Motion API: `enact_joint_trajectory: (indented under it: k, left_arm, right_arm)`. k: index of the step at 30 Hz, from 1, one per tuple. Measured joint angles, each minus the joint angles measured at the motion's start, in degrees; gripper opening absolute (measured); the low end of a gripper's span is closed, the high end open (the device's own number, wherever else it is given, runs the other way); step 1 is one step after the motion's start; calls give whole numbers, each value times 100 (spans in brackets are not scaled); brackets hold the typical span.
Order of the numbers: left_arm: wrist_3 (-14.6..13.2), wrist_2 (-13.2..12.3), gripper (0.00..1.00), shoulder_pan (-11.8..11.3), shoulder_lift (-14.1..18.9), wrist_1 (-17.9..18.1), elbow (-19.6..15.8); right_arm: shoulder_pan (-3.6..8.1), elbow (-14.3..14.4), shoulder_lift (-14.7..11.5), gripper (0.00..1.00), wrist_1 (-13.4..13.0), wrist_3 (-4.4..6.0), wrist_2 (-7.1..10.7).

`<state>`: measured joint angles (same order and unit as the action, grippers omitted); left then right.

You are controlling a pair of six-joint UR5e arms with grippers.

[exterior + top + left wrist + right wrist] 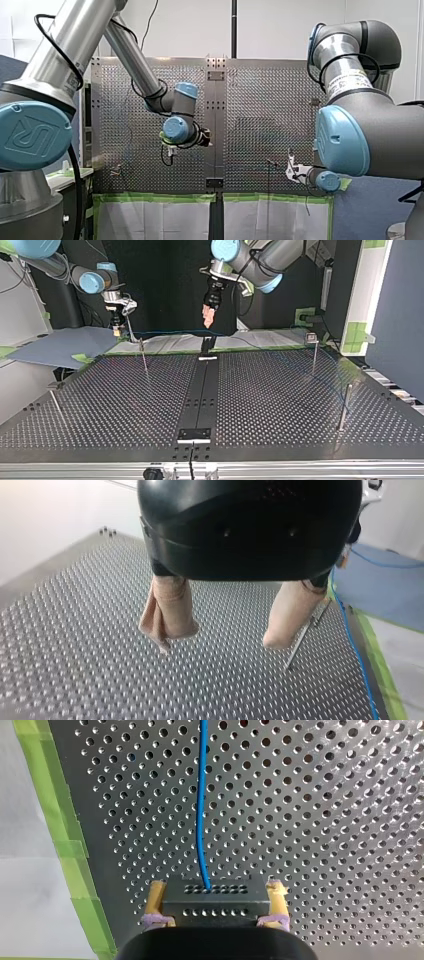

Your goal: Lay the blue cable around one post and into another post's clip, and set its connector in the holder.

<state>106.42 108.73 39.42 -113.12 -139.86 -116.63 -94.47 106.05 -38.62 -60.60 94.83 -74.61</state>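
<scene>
My right gripper (215, 892) is shut on a black connector (215, 904), its yellow pads (157, 896) pressed to both sides. The blue cable (201, 805) leaves the connector and runs ahead over the perforated plate. In the top view this gripper (117, 330) hangs at the far left edge of the table, beside a thin post (144, 358). From there the cable (170, 332) stretches right along the far edge. My left gripper (207, 316) hovers above the middle, open, with nothing between its beige pads (170, 612). A black holder (206, 347) stands under it.
More thin posts stand at the top view's right (314, 353), near right (344, 407) and near left (55, 407). A second black block (195, 435) sits on the centre strip near the front edge. Green tape (65, 850) lines the table's edge beside my right gripper.
</scene>
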Motion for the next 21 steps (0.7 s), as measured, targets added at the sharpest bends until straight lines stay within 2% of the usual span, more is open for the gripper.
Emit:
enact_joint_trajectory:
  k: [5, 11, 21]
  left_arm:
    - [114, 48, 100, 308, -307, 276, 301]
    - [164, 70, 100, 679, -679, 309, 625]
    - [262, 185, 100, 1296, -1181, 731, 722]
  right_arm:
    - [-6, -2, 0, 1, 4, -16, 1]
    - [-37, -1, -1, 1, 90, -29, -7]
    - [-26, 0, -1, 1, 71, -160, -27]
